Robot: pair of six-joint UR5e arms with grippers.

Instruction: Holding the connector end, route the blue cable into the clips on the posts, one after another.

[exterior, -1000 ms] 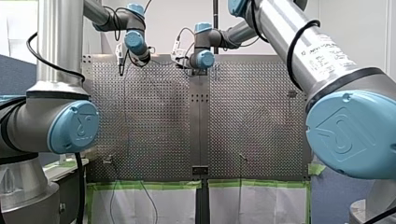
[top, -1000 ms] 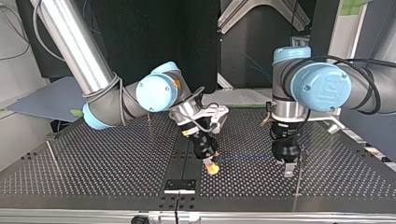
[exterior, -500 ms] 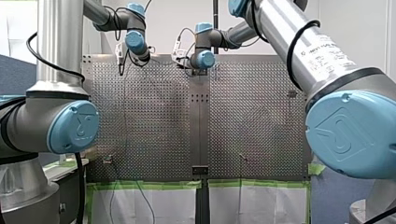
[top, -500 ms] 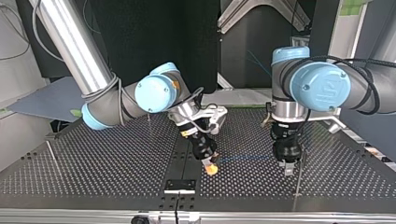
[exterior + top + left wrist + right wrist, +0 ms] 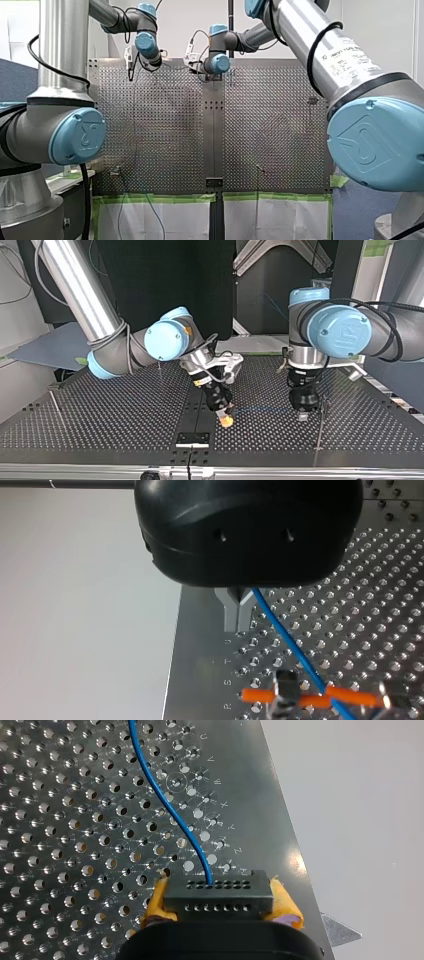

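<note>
Desk (image 5: 100, 415): first clip already entered, we judge. Left pincer (image 5: 303, 415) just beside post (image 5: 320, 425), seemingly closed on cable (image 5: 260, 409). Right pincer (image 5: 226, 419), well off post, clamped on connector (image 5: 218, 892); cable runs from it toward post. Next we need cable carried on to next post's clip, slack taken up.

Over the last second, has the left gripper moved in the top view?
Yes. My left gripper has shifted toward the top view's left and slightly up in the view, away from the thin post beside it.
</note>
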